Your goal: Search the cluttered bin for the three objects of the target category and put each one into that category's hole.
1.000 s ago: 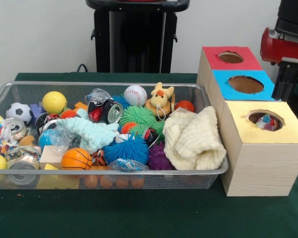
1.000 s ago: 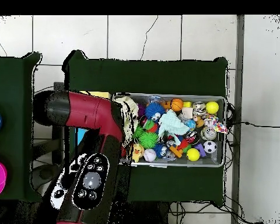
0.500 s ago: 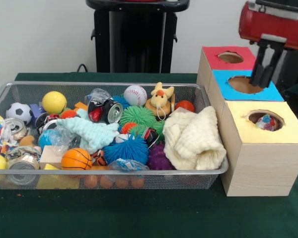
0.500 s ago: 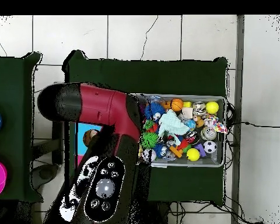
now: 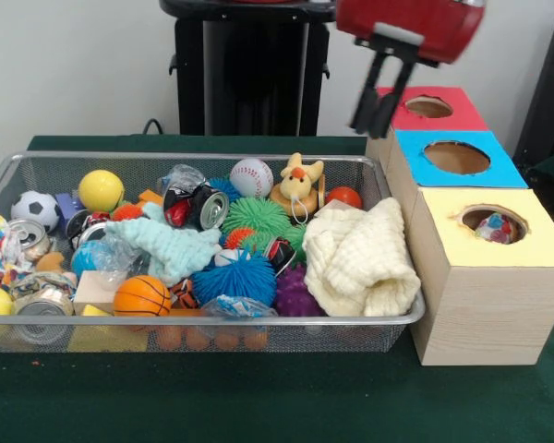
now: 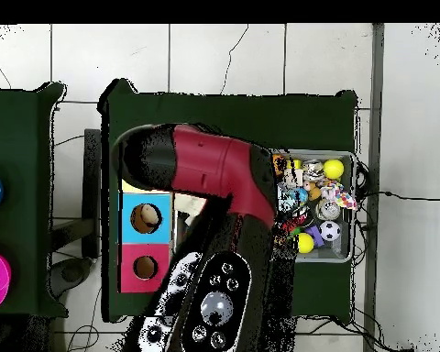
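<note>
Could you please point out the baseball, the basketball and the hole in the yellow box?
baseball [image 5: 251, 177]: front view, middle of its white face.
basketball [image 5: 141, 296]: front view, centre of its orange surface.
yellow box hole [image 5: 480, 217]: front view, dark upper part of the opening.

arm [image 6: 219, 183]: red shell | black joints | grey round buttons

A wire mesh bin [image 5: 37, 171] brims with toys beside three boxes with red [image 5: 428, 106], blue [image 5: 456, 157], yellow holes [image 5: 492, 222].

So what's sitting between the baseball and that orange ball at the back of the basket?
In the front view, a yellow plush toy sits between the baseball and the orange ball, at the basket's far side.
</note>
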`<state>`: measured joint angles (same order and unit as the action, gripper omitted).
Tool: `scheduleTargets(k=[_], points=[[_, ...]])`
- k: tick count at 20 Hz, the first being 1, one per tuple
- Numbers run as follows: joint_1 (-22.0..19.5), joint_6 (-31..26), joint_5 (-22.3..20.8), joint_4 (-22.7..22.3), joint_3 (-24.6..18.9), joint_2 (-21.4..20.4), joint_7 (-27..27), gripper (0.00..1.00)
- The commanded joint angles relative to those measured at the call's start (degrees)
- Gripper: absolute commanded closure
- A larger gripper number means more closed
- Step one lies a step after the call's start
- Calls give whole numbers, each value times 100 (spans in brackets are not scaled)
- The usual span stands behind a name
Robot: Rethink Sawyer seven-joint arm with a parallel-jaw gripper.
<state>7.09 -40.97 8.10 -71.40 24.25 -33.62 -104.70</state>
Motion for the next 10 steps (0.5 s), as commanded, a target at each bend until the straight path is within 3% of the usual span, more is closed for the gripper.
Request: scheduleTargets(k=[1, 10], points=[[-811, 407, -901, -421, -730, -152, 1224, 100], [-1635, 865, -1539, -698, -1534, -432, 1522, 100]])
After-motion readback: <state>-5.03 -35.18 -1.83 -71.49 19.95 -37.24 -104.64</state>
